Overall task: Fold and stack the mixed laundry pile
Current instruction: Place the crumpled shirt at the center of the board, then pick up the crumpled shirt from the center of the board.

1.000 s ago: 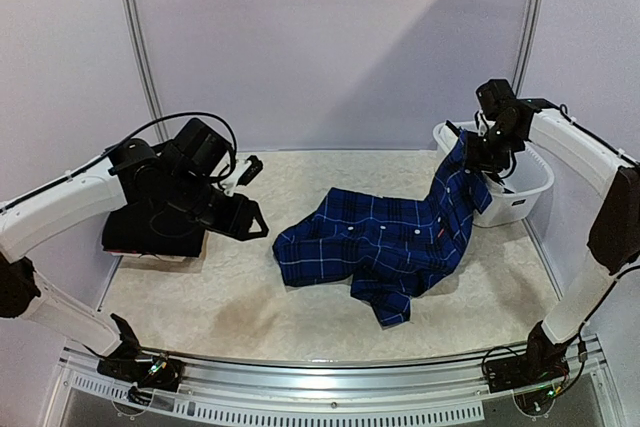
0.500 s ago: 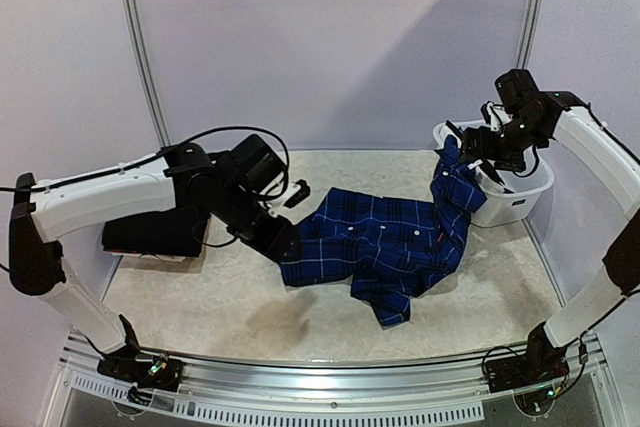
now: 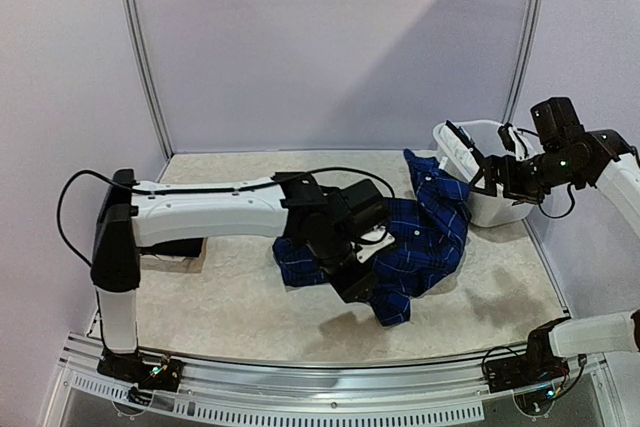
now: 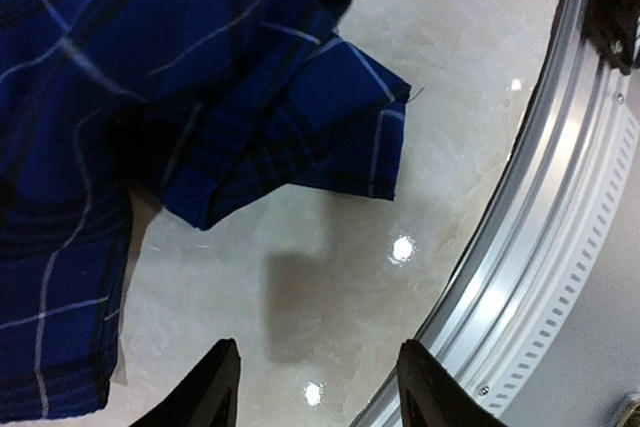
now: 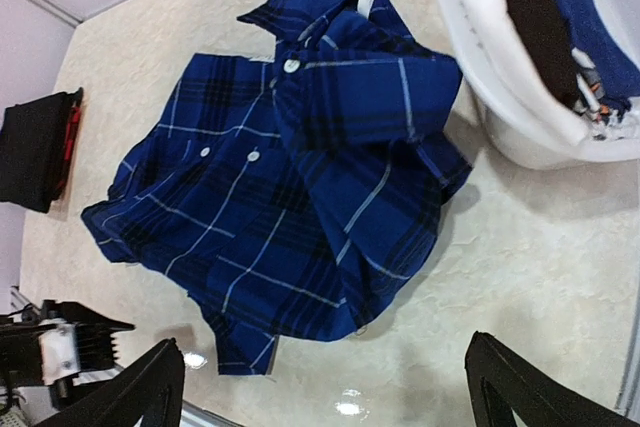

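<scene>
While my left hand (image 4: 318, 372) hovers half-open and empty over the near hem of the blue plaid shirt (image 3: 420, 237), which lies rumpled in the middle of the counter (image 3: 250, 317), I judge the best move is to lower onto the loose near corner, pinch a single layer and draw it flat before folding. My right hand (image 5: 320, 377), spread wide and holding nothing beside the white basket (image 3: 520, 209) at the far right, would do well to take the collar. I count one shirt spread out, one black folded garment (image 5: 40, 152) at the left, one basket holding at least two more pieces, and two hands.
</scene>
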